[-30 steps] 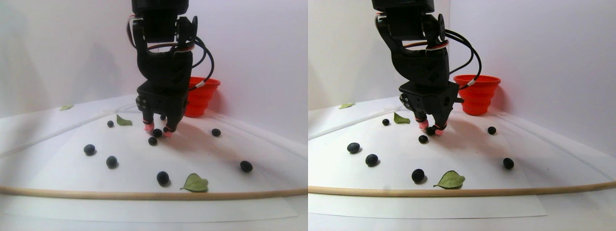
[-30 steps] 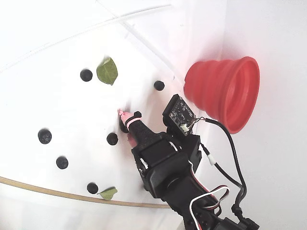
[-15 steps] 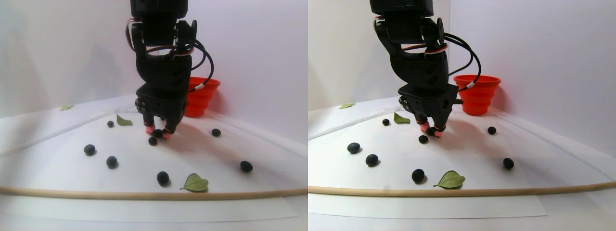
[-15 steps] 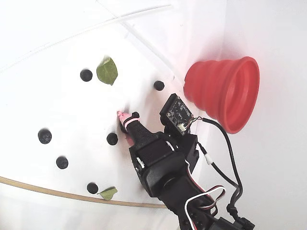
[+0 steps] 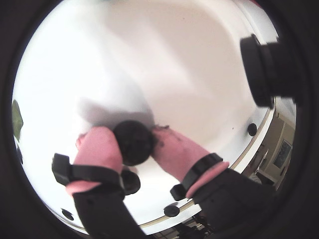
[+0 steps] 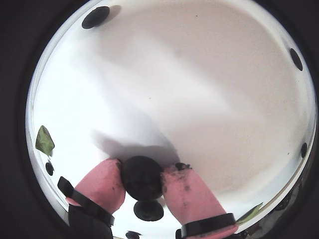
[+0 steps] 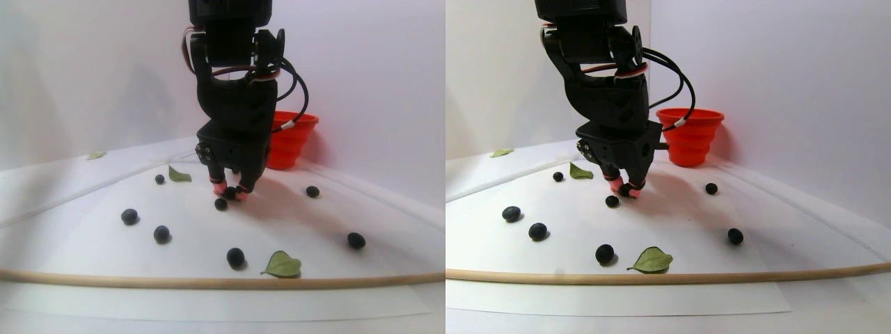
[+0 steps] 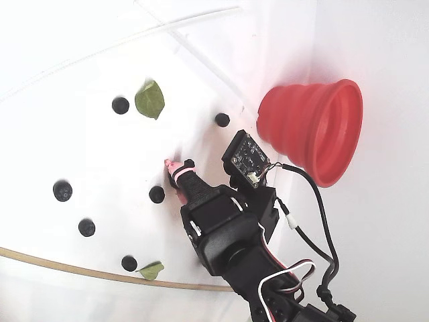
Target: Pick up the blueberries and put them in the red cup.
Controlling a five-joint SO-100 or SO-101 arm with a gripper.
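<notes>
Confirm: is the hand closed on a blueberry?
Yes, in a wrist view the hand has both pink fingertips pressed against a blueberry.

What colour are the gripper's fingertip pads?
Pink, with black bands behind them; the fingertips show best in a wrist view, closed on a blueberry.

The arm (image 7: 237, 83) is matte black plastic, blocky, with squared housings stacked one over another. Black cables (image 7: 296, 76) loop out from its side, and red and white wires (image 8: 285, 275) curl near a joint. A small bare circuit board (image 8: 248, 159) with a white connector sits on the body. Small screws (image 7: 202, 152) dot the lower housing. The end effector (image 5: 134, 142) has two fingers (image 5: 99, 149) tipped with pink pads, each ringed by a black band (image 5: 202, 167).
</notes>
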